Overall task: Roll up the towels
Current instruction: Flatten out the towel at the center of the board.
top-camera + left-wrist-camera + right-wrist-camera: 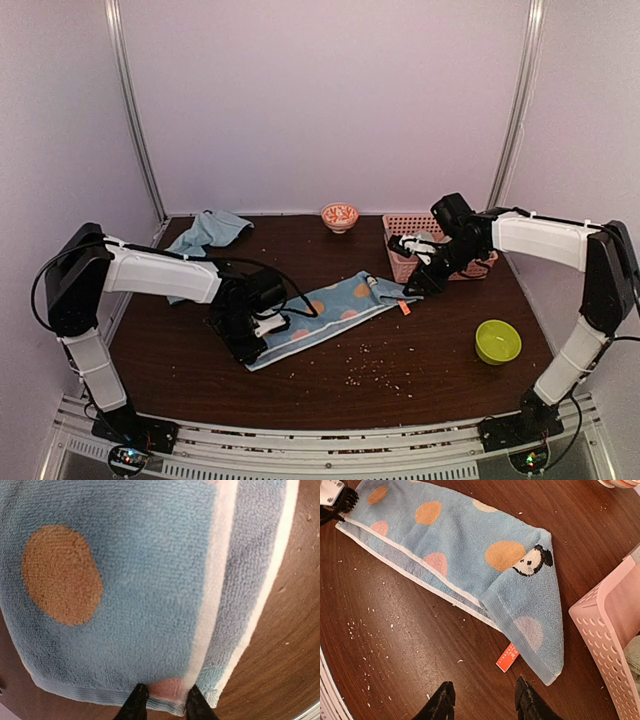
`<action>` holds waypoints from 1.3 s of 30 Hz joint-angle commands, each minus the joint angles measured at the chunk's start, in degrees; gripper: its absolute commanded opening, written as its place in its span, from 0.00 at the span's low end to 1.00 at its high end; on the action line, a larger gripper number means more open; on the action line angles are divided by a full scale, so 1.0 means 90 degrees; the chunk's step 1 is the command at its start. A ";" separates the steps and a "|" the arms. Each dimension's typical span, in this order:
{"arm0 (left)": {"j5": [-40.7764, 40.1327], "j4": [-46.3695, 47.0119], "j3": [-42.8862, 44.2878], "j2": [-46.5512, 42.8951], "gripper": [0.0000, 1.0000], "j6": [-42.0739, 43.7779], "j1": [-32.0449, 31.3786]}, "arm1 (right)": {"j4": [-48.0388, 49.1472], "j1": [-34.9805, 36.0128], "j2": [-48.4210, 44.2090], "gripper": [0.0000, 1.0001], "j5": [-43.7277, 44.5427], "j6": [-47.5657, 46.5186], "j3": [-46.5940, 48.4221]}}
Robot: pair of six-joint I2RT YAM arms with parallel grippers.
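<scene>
Here, two towels, two claws, two bowls and one basket share a dark table (430, 375).
The spotted towel (325, 312) lies stretched out mid-table, slanting from front left to back right, its right end folded over itself, with an orange tag (507, 657) sticking out near that corner. The plain towel (205, 235) sits crumpled at the back left, well apart. The left claw (166, 705) straddles the spotted towel's left hem, cloth showing between its tips; whether it pinches, I cannot tell. The right claw (485, 702) hovers with jaws apart and empty over bare wood just beside the tag. The pink basket (395, 225) stands right behind that arm, partly hidden by it. A green bowl (497, 350) is at front right, a small patterned bowl (340, 216) at the back. Crumbs dot the wood.
</scene>
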 commanded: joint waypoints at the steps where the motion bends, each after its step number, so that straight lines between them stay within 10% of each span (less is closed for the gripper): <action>1: -0.0298 -0.0249 0.0233 0.0008 0.19 -0.0093 -0.0053 | 0.0085 -0.0007 0.0139 0.40 -0.0168 -0.0076 -0.0165; 6: -0.0942 -0.0590 0.0704 -0.0089 0.00 -0.0363 -0.0059 | 0.0256 -0.0002 0.0161 0.35 0.0001 0.0071 -0.0212; 15: -0.1823 -0.0818 0.1753 -0.0995 0.00 -0.0864 0.0080 | 0.0607 0.0025 0.0496 0.25 0.1717 0.0424 0.0283; 31: -0.2524 0.0430 0.1015 -0.1691 0.00 -0.1291 0.0718 | 0.1402 0.1236 0.1476 0.34 0.3792 0.0380 0.0291; 39: -0.2772 0.0526 0.0796 -0.2055 0.00 -0.1276 0.0948 | 0.1357 0.1197 0.1373 0.00 0.3647 0.0603 0.0365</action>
